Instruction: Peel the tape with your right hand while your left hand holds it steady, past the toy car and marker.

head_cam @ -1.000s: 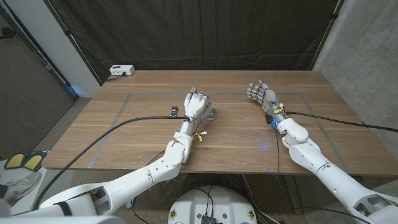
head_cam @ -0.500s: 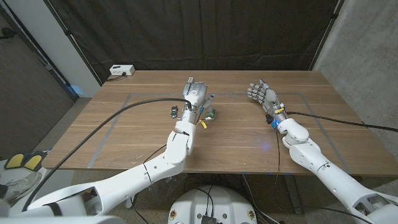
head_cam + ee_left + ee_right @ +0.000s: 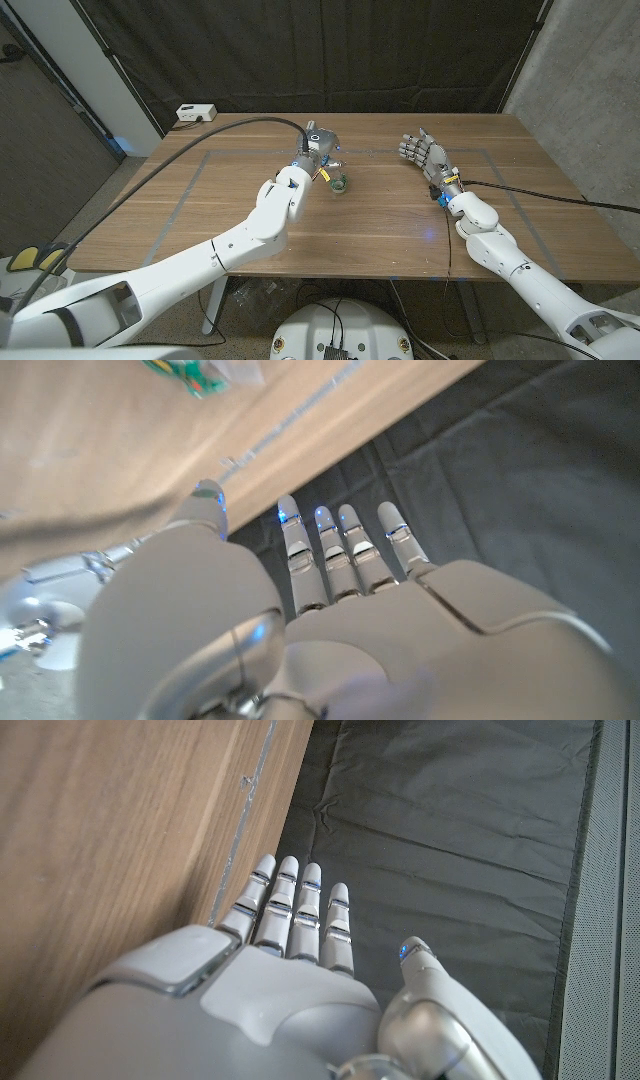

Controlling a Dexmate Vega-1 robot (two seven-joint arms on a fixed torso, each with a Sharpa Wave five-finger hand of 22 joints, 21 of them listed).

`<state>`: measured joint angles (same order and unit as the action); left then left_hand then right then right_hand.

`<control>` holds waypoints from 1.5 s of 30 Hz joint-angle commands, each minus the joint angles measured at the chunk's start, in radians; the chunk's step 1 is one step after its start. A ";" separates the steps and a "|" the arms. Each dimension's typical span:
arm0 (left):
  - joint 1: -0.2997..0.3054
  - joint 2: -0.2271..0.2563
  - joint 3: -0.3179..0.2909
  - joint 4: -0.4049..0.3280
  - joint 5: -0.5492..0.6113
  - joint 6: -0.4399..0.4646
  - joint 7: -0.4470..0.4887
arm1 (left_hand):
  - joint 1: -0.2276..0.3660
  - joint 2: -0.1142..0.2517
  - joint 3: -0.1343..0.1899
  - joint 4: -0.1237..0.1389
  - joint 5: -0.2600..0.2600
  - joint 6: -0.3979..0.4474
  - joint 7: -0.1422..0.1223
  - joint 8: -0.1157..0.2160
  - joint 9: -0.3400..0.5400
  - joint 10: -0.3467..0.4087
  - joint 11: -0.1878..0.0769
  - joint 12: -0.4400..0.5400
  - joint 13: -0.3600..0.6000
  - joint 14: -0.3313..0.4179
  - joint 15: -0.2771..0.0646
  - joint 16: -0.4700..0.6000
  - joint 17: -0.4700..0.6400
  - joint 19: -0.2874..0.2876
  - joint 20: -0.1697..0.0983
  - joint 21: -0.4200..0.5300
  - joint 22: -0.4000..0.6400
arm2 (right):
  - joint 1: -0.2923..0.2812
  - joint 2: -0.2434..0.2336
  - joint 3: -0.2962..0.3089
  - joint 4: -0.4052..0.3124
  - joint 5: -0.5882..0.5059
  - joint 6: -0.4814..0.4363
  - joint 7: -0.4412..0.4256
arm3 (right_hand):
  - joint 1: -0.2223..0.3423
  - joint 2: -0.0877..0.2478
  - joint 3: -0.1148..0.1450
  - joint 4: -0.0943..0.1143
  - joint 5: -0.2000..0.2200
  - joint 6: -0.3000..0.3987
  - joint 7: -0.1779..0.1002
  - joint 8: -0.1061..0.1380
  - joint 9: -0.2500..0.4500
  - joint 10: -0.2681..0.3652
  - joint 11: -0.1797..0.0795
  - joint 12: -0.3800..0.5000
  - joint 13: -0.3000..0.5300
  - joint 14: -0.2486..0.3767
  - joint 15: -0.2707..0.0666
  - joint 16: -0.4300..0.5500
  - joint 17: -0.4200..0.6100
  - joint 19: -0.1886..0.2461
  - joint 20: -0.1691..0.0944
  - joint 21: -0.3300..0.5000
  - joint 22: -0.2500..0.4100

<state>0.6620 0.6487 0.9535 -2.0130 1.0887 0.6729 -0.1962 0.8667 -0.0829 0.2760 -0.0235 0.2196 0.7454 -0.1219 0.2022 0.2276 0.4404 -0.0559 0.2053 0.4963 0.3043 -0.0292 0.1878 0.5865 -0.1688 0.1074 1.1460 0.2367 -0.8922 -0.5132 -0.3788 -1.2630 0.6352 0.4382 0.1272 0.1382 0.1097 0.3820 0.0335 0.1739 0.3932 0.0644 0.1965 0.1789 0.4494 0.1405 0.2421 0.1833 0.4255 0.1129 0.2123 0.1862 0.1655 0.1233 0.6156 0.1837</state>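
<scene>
Since one second ago the left arm has reached farther over the wooden table (image 3: 400, 230); the left hand (image 3: 318, 143) now sits beyond the spot it held before. Right hand (image 3: 421, 156) unchanged in place.

Head view, near to far: left forearm runs diagonally from the near-left corner up to mid-table. A small green-toned roll, apparently the tape (image 3: 340, 182), lies on the wood just beside the left wrist, on its near-right side. Left hand lies past the tape, not visibly touching it. Toy car and marker cannot be made out now. Right hand stands mid-right, well apart from the tape, fingers (image 3: 410, 148) spread, holding nothing. A white box (image 3: 196, 113) sits at the far-left corner.

Left wrist view adds what the head view hides: left fingers (image 3: 345, 545) extended straight, apart, nothing in them, with a green-and-clear object (image 3: 200, 372) on the wood beyond.

Right wrist view: right fingers (image 3: 285, 905) straight, side by side, thumb out, over the table's edge against the dark curtain (image 3: 450, 830).
</scene>
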 commanded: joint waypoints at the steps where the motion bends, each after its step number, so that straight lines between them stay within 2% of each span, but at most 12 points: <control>1: -0.040 0.087 -0.050 -0.044 -0.052 -0.213 -0.437 | 0.016 -0.009 -0.004 -0.012 0.015 0.030 -0.017 0.018 0.000 -0.026 -0.013 0.008 0.006 -0.056 0.002 -0.011 -0.004 -0.068 0.002 -0.005 -0.002 | -0.008 -0.003 0.001 -0.003 0.006 -0.002 0.006 | -0.011 0.002 0.001 0.006 0.007 0.005 -0.001 -0.004 0.005 0.006 -0.003 -0.005 0.006 0.008 -0.003 -0.003 0.003 0.008 -0.002 -0.005 0.002; 4: -0.043 0.110 -0.066 -0.041 -0.066 -0.288 -0.416 | 0.031 -0.008 -0.004 -0.019 0.020 0.033 -0.030 0.019 -0.001 -0.039 -0.018 0.012 0.007 -0.084 -0.006 -0.011 -0.010 -0.075 -0.005 -0.007 -0.005 | -0.010 -0.001 0.000 -0.004 0.006 -0.003 0.004 | -0.012 0.002 0.001 0.007 0.007 0.005 -0.001 -0.004 0.005 0.007 0.002 -0.006 0.006 0.009 -0.002 -0.004 0.003 0.009 -0.003 -0.006 0.002; 10: -0.031 0.133 -0.092 -0.018 -0.035 -0.393 -0.317 | 0.066 0.002 -0.001 -0.035 0.031 0.019 -0.087 0.014 -0.004 -0.056 -0.052 0.020 0.004 -0.111 -0.035 -0.003 -0.025 -0.045 -0.036 0.005 -0.012 | -0.015 0.003 -0.001 -0.003 0.003 0.004 0.000 | -0.014 0.001 0.000 0.009 0.007 0.005 -0.001 -0.004 0.005 0.007 0.000 -0.006 0.006 0.009 -0.002 -0.004 0.004 0.009 -0.003 -0.007 0.003; 11: -0.025 0.134 -0.099 -0.011 -0.035 -0.410 -0.286 | 0.078 0.008 0.003 -0.040 0.034 0.004 -0.094 0.008 -0.005 -0.064 -0.052 0.020 0.003 -0.117 -0.039 -0.003 -0.028 -0.045 -0.033 0.006 -0.014 | -0.016 0.004 -0.001 -0.003 0.002 0.006 -0.001 | -0.015 0.000 -0.001 0.009 0.007 0.005 -0.001 -0.004 0.005 0.007 0.001 -0.006 0.006 0.008 -0.002 -0.004 0.004 0.009 -0.003 -0.007 0.003; 13: -0.009 0.133 -0.110 0.007 -0.022 -0.432 -0.211 | 0.110 0.037 0.018 -0.049 0.038 -0.031 -0.098 -0.004 -0.007 -0.075 -0.063 0.022 0.001 -0.131 -0.049 -0.001 -0.035 -0.030 -0.036 0.013 -0.017 | -0.018 0.005 -0.001 -0.004 0.001 0.007 -0.004 | -0.015 0.000 -0.001 0.009 0.007 0.005 -0.002 -0.004 0.005 0.007 0.000 -0.006 0.006 0.008 -0.002 -0.005 0.004 0.009 -0.003 -0.008 0.003; 16: 0.002 0.135 -0.107 0.022 0.041 -0.461 -0.132 | 0.130 0.048 0.024 -0.058 0.037 -0.071 -0.099 -0.015 -0.011 -0.082 -0.065 0.025 -0.001 -0.136 -0.054 0.000 -0.042 -0.018 -0.039 0.017 -0.023 | -0.023 0.005 -0.001 -0.008 0.001 0.008 -0.010 | -0.017 -0.002 -0.002 0.010 0.007 0.005 -0.002 -0.004 0.005 0.008 0.000 -0.006 0.006 0.009 -0.002 -0.005 0.004 0.009 -0.003 -0.009 0.003; 22: -0.024 0.118 -0.099 0.044 0.112 -0.513 -0.180 | 0.142 0.047 0.023 -0.066 0.033 -0.084 -0.100 -0.012 -0.012 -0.103 -0.073 0.022 -0.004 -0.163 -0.063 -0.007 -0.053 -0.017 -0.040 0.015 -0.030 | -0.035 0.002 0.002 -0.022 -0.005 0.009 -0.027 | -0.020 -0.003 -0.003 0.012 0.007 0.005 -0.002 -0.004 0.005 0.008 0.002 -0.007 0.006 0.009 -0.002 -0.005 0.004 0.010 -0.003 -0.010 0.003; 26: -0.043 0.112 -0.103 0.068 0.107 -0.563 -0.192 | 0.152 0.041 0.018 -0.073 0.030 -0.042 -0.099 0.011 -0.009 -0.112 -0.084 0.023 -0.008 -0.183 -0.075 -0.009 -0.067 -0.018 -0.038 0.011 -0.037 | -0.037 0.002 0.003 -0.025 -0.006 0.008 -0.032 | -0.021 -0.004 -0.004 0.013 0.008 0.005 -0.002 -0.004 0.005 0.008 0.001 -0.008 0.006 0.010 -0.002 -0.005 0.004 0.010 -0.003 -0.011 0.003; 28: -0.058 0.107 -0.101 0.080 0.102 -0.591 -0.214 | 0.156 0.036 0.014 -0.076 0.028 -0.020 -0.100 0.020 -0.008 -0.118 -0.089 0.024 -0.011 -0.207 -0.078 -0.013 -0.077 -0.030 -0.037 0.005 -0.041 | -0.036 0.002 0.003 -0.025 -0.006 0.004 -0.035 | -0.022 -0.004 -0.004 0.013 0.008 0.005 -0.002 -0.005 0.005 0.008 0.001 -0.008 0.006 0.010 -0.002 -0.005 0.004 0.010 -0.003 -0.011 0.003; 33: -0.081 0.095 -0.092 0.094 0.132 -0.620 -0.255 | 0.171 0.029 0.004 -0.084 0.027 0.018 -0.101 0.033 -0.008 -0.147 -0.095 0.019 -0.020 -0.263 -0.068 -0.015 -0.107 -0.082 -0.010 -0.024 -0.050 | -0.031 0.003 0.001 -0.021 -0.010 0.001 -0.038 | -0.023 -0.005 -0.005 0.014 0.008 0.004 -0.001 -0.005 0.005 0.008 0.000 -0.008 0.006 0.010 -0.004 -0.006 0.004 0.010 -0.003 -0.012 0.003; 34: -0.084 0.091 -0.090 0.098 0.141 -0.622 -0.259 | 0.174 0.028 0.002 -0.085 0.028 0.024 -0.101 0.034 -0.008 -0.156 -0.107 0.016 -0.023 -0.276 -0.069 -0.014 -0.116 -0.085 -0.010 -0.029 -0.052 | -0.030 0.004 0.001 -0.020 -0.010 0.002 -0.037 | -0.024 -0.005 -0.005 0.015 0.008 0.004 -0.002 -0.005 0.005 0.007 0.000 -0.009 0.006 0.011 -0.004 -0.006 0.004 0.011 -0.003 -0.012 0.003; 45: -0.120 0.056 -0.055 0.162 0.204 -0.664 -0.276 | 0.178 0.035 -0.004 -0.083 0.031 0.043 -0.101 0.039 -0.008 -0.149 -0.117 0.019 -0.031 -0.285 -0.067 -0.004 -0.140 -0.093 -0.008 -0.044 -0.056 | -0.023 0.008 0.000 -0.008 -0.012 0.001 -0.041 | -0.027 -0.007 -0.007 0.017 0.009 0.005 -0.001 -0.005 0.005 0.007 0.000 -0.010 0.006 0.011 -0.003 -0.007 0.004 0.013 -0.003 -0.015 0.003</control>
<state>0.5780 0.7329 0.8703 -1.9047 1.2338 0.0675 -0.4453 1.0451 -0.0566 0.2762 -0.1038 0.2467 0.7722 -0.2231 0.2336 0.2164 0.2852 -0.1645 0.2245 0.4660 0.0242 -0.0355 0.1775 0.4502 -0.1683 0.0932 1.1053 0.1812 -0.9222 -0.5093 -0.3773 -1.2820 0.6266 0.4430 0.0925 0.1198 0.1017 0.3710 0.0445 0.1777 0.3930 0.0642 0.1917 0.1789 0.4494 0.1405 0.2350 0.1839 0.4255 0.1129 0.2071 0.1884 0.1710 0.1177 0.6021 0.1837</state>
